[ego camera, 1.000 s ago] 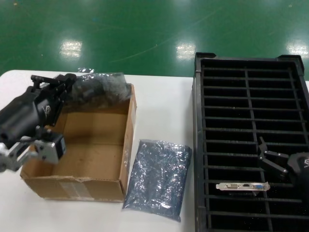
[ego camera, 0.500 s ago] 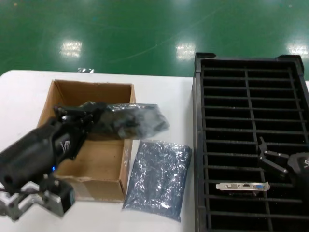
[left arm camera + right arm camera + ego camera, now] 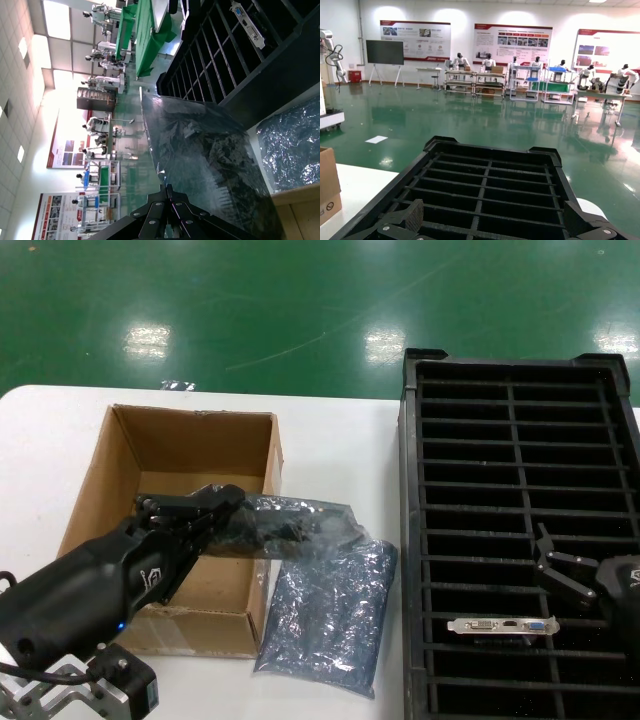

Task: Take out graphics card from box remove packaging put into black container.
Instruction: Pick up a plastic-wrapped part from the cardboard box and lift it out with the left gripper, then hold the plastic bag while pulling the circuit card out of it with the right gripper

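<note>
My left gripper [image 3: 225, 502] is shut on a graphics card wrapped in dark shiny packaging [image 3: 292, 525], held above the right wall of the brown box [image 3: 190, 445]. In the left wrist view the wrapped card [image 3: 210, 150] runs out from the closed left gripper [image 3: 167, 187]. The far end of the wrapped card hangs over a flat crinkly bag [image 3: 325, 615] lying on the table. A bare card's silver bracket [image 3: 502, 625] stands in a near slot of the black container [image 3: 510, 440]. My right gripper [image 3: 555, 565] hovers open over that container [image 3: 485, 185], just beyond the bracket.
The box's inside shows bare cardboard. The flat bag [image 3: 295, 140] lies on the near part of the strip of white table between box and container. The container's other slots are dark and hold nothing I can see. Beyond the table lies green floor.
My left gripper has carried the wrapped card from the box's far left corner toward me and rightward, to above the box's right wall. The right arm has not moved.
</note>
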Controlling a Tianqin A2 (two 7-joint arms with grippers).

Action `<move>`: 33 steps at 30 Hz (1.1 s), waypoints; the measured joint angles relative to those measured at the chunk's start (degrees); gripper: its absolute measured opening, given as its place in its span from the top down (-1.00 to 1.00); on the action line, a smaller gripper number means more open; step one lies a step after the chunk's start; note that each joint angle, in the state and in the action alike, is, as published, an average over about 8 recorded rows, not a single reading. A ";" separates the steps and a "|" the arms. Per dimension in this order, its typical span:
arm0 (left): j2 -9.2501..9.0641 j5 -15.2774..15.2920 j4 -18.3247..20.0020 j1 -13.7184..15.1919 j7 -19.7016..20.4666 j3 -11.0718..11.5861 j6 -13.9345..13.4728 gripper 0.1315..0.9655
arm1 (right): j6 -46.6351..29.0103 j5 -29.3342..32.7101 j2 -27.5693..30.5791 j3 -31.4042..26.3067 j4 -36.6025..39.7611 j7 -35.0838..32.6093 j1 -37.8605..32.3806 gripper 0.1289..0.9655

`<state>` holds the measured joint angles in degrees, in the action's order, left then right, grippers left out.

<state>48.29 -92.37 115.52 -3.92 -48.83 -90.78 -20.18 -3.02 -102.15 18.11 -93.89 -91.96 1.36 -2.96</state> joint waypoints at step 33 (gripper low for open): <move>-0.06 -0.11 -0.02 -0.01 -0.15 0.05 -0.08 0.98 | 11.23 -7.87 8.15 -22.15 -3.51 -7.24 -9.26 -0.75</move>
<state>48.22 -92.49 115.51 -3.93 -48.98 -90.73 -20.26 8.21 -110.02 26.26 -116.04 -95.46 -5.87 -12.22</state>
